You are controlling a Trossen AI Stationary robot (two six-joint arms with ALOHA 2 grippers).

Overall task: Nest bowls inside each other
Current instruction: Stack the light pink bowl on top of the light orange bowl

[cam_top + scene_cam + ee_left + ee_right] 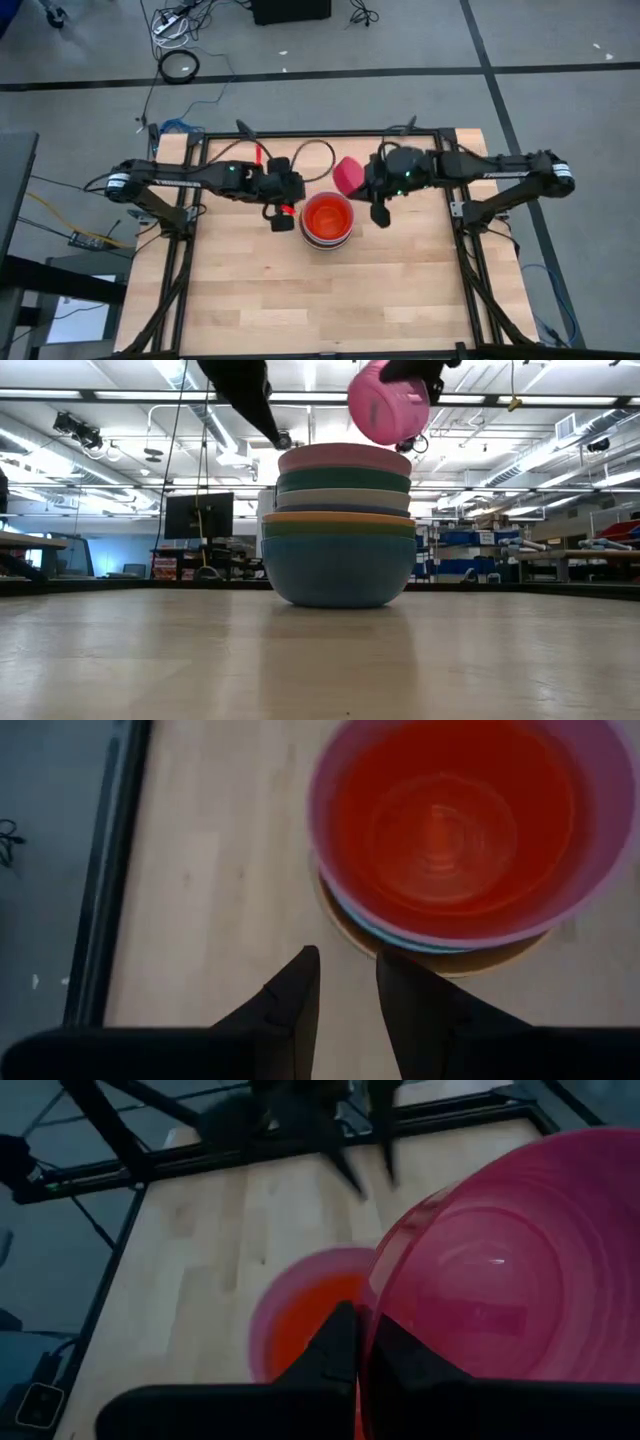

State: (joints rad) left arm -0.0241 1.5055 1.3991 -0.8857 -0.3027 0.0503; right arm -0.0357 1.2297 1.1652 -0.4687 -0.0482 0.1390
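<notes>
A stack of nested bowls stands mid-table on its wide blue bottom bowl. A pink bowl forms the top rim, and a small orange-red bowl sits inside it. My right gripper is shut on a small magenta bowl, held high just beyond the stack's far right. My left gripper hovers open by the stack's left rim, with nothing between its fingers. My right gripper pinches the magenta bowl's rim, with one finger outside the wall and the other inside the hollow. The fingers slant down from the table's right. The bowl is lifted clear above the stack and tipped on its side.
Black frame rails run along the table's left, right and far edges. A black cable loops from my left arm. Bare wood lies on the near half of the table.
</notes>
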